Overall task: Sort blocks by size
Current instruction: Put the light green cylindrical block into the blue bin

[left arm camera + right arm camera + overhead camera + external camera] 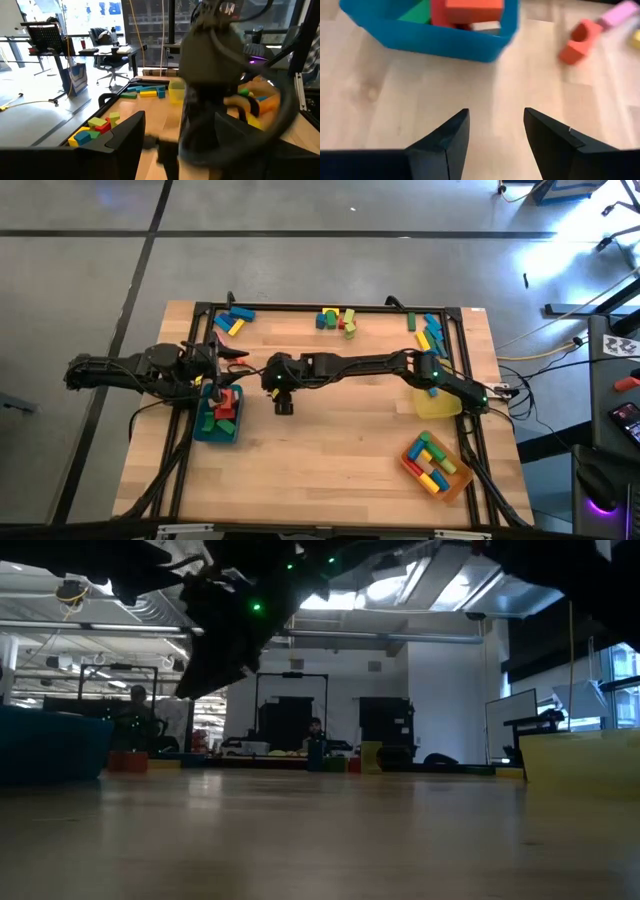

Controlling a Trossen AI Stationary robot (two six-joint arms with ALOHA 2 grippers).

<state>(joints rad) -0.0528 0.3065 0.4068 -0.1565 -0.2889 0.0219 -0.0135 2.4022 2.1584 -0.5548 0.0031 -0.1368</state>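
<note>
My right gripper [495, 130] hangs open over bare wood near the table's middle [284, 406], slanting down, with nothing between its fingers. Just ahead of it stands the teal tray [445, 42], which holds a red block [472, 7] and a green block [420, 12]. Beside the tray, a red arch block [577, 40] and a pink block [620, 12] lie on the table. My left gripper [222, 360] waits open at the table's left, above the teal tray's far end. More blocks lie in three groups along the far edge [337, 320].
A yellow tray [437, 402] stands at the right, and an orange tray [437, 463] with several blocks at the near right. My right arm [350, 365] reaches across the table's middle. Bare wood spreads over the near half [330, 470].
</note>
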